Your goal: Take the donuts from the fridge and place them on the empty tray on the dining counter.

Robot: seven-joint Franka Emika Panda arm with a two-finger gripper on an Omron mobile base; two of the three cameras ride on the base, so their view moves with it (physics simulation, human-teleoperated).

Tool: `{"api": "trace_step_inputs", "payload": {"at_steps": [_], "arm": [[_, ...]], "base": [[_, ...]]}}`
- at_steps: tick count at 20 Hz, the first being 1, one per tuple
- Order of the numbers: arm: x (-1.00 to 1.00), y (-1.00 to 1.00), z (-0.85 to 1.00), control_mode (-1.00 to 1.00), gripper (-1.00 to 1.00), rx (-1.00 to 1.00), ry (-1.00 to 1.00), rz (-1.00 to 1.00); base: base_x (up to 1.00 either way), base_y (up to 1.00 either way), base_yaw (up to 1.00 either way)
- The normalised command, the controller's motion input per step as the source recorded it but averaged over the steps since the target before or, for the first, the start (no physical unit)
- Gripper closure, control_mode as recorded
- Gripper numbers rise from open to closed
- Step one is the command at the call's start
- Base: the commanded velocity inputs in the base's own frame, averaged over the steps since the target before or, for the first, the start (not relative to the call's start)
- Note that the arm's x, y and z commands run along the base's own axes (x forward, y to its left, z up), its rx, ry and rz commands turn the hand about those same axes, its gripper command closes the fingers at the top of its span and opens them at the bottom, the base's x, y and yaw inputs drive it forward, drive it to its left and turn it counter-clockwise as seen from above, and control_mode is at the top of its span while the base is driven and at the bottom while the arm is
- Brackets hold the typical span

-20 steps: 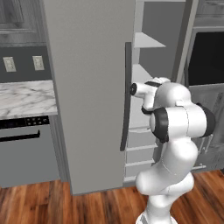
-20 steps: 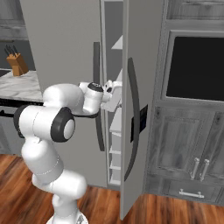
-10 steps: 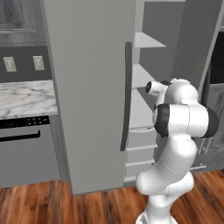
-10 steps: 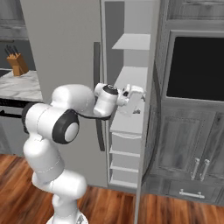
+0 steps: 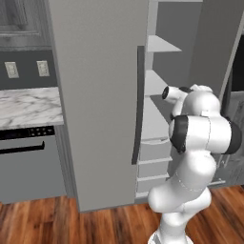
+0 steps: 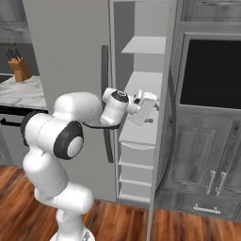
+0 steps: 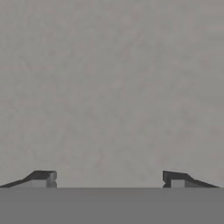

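The tall light-grey fridge (image 5: 95, 95) stands in front of me with its left door shut and its long dark handle (image 5: 138, 105) facing me. Its right door (image 6: 165, 117) is swung wide, showing bare white shelves (image 6: 143, 44) and drawers below. My gripper (image 6: 149, 104) is at mid-shelf height, close against the inner side of that right door. In the hand view the gripper (image 7: 109, 177) is open, its fingertips (image 7: 43, 177) far apart in front of a plain grey surface. The donuts, the tray and the dining counter are out of view.
A marble kitchen counter (image 5: 28, 105) over a dark-panelled appliance (image 5: 24, 143) lies left of the fridge, with a knife block (image 6: 19, 70) on it. A black wall oven (image 6: 212, 70) and grey cabinets (image 6: 207, 160) stand right of the open door. The floor is wood.
The right fridge door has swung further open, and my gripper has moved right along with it. More of the white shelves now shows.
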Motion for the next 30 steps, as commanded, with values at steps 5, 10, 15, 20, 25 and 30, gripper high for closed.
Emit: {"api": "trace_step_inputs", "payload": {"at_steps": [5,10,15,20,25,30], "arm": [[-0.48,0.69,0.31,-1.0,-1.0,0.13,-0.37,0.01],[-0.53,0.98,0.19,-1.0,-1.0,0.17,-0.44,0.0],[-0.7,0.8,0.19,-1.0,-1.0,0.2,-0.3,0.11],[-0.49,0.74,0.12,-1.0,-1.0,0.18,-0.12,0.3],[-0.19,0.75,0.1,-1.0,-1.0,0.1,0.0,0.41],[-0.02,0.67,0.32,-1.0,-1.0,0.19,0.0,0.36]], "base": [[0.0,0.0,0.0],[0.0,0.0,0.0],[0.0,0.0,0.0],[0.0,0.0,0.0],[0.0,0.0,0.0],[0.0,0.0,0.0]]}}
